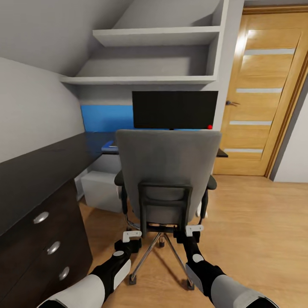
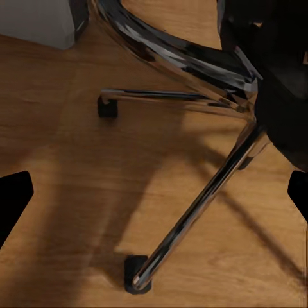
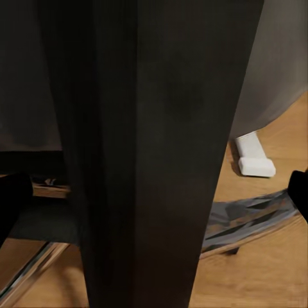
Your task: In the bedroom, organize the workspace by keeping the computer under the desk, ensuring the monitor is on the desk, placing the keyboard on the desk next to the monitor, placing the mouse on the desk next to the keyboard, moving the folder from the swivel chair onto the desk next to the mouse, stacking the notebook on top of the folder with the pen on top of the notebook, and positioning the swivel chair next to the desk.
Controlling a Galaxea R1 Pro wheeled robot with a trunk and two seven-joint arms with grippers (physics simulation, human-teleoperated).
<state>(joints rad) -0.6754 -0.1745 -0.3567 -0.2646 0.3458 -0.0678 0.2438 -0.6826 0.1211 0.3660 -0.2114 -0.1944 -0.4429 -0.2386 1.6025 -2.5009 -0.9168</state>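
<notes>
Both grippers sit low behind the swivel chair [image 1: 167, 171]: left gripper [image 1: 131, 235] spread wide over the chrome base, gripping nothing; right gripper [image 1: 194, 229] open around the black back strut. Monitor [image 1: 174, 109] stands on the desk [image 1: 38, 167], computer [image 1: 100, 190] underneath, folder [image 1: 110, 146] on top.

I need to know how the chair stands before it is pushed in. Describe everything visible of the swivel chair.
The swivel chair is seen from behind, upright on the wooden floor, facing the desk and monitor. It has a grey padded back on a black frame, black armrests, and chrome star legs on dark castors. The left claw and right claw are at the lower back frame; contact cannot be confirmed.
</notes>
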